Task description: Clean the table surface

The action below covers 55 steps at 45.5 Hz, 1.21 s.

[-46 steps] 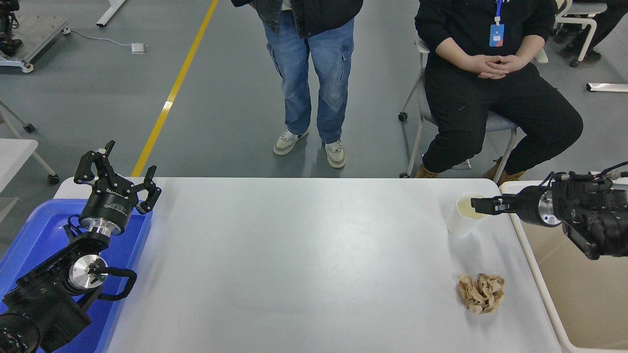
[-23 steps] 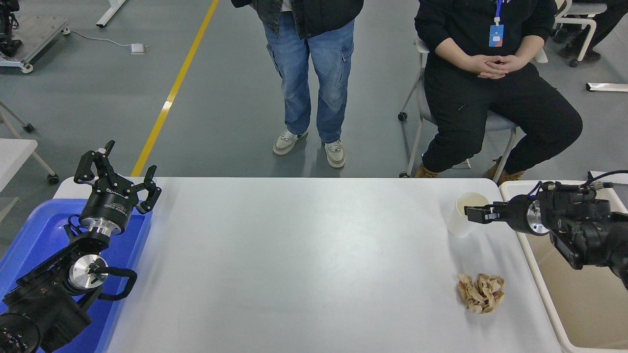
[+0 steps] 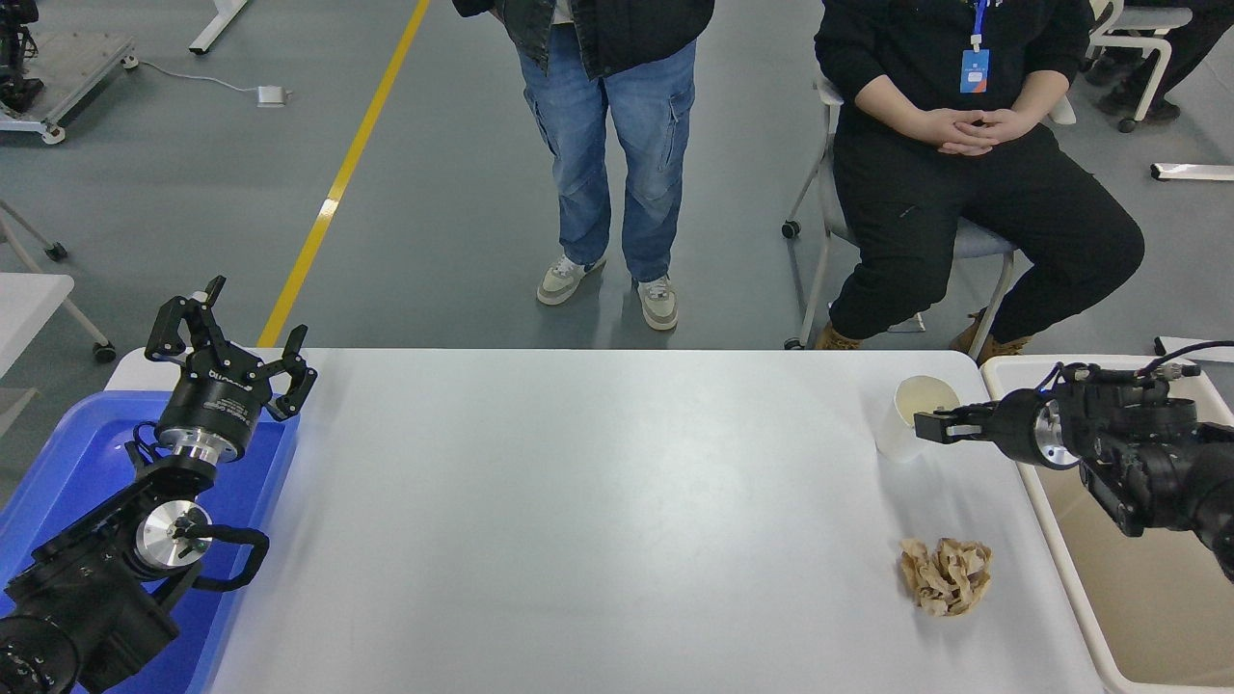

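A: Head view first. Where is the table [image 3: 598,501]?

B: It fills the lower middle of the picture, white and matte, running from a blue tray [image 3: 67,463] at its left end to a beige bin [image 3: 1147,578] at its right end.

A: What lies on it?

B: A white paper cup [image 3: 911,419] stands near the far right corner. A crumpled brown paper wad [image 3: 947,575] lies nearer the camera, well apart from the cup and close to the right edge.

A: And the right hand [image 3: 933,425]?

B: It comes in from the right, over the bin's far end, pointing left. Its tips sit at the cup's rim. I cannot tell whether they are spread or pinching the rim.

A: The left hand [image 3: 231,337]?

B: Parked at the lower left above the tray, fingers spread, holding nothing.

A: Anyone at the far side?

B: One person [image 3: 607,145] stands in jeans behind the middle of the table. Another person [image 3: 964,164] in black sits on a chair to the right, hands clasped in the lap.
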Motion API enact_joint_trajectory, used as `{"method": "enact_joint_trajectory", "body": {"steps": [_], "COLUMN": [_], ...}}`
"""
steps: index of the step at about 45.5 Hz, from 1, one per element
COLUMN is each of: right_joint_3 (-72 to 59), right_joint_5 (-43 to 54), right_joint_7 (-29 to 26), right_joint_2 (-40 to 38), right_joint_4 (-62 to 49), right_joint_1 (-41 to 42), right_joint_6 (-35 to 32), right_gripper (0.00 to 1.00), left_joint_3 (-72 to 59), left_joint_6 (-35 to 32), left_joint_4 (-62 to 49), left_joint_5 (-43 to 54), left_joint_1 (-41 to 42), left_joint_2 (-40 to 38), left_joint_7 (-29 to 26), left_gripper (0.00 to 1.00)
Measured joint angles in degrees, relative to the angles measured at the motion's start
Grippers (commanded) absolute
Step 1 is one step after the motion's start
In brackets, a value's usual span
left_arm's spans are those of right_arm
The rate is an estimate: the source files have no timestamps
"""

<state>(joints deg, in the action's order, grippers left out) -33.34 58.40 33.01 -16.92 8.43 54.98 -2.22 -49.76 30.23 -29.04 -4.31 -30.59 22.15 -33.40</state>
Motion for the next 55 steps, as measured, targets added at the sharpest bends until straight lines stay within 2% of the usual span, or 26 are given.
{"method": "enact_joint_trajectory", "body": {"steps": [26,41,55], "right_joint_3": [-1.76,-2.0,-1.87], "right_joint_5": [-0.36,-5.37,-7.2], "right_joint_7": [0.23,0.73,4.2], "right_joint_2": [0.01,-0.04,-1.33], "right_joint_4": [-1.52,-1.94,0.44], "right_joint_1": [0.69,2.61,4.66], "right_joint_6": [-0.21,-0.56,-2.15], "right_gripper": [0.0,0.0,0.0], "left_joint_3": [0.0,0.01,0.01], "left_joint_6": [0.0,0.0,0.0], "left_joint_4": [0.0,0.0,0.0], "left_joint_5": [0.0,0.0,0.01], "left_joint_1": [0.0,0.0,0.0], "left_joint_2": [0.0,0.0,0.0], "left_joint_7": [0.0,0.0,0.0], "left_gripper": [1.0,1.0,1.0]}}
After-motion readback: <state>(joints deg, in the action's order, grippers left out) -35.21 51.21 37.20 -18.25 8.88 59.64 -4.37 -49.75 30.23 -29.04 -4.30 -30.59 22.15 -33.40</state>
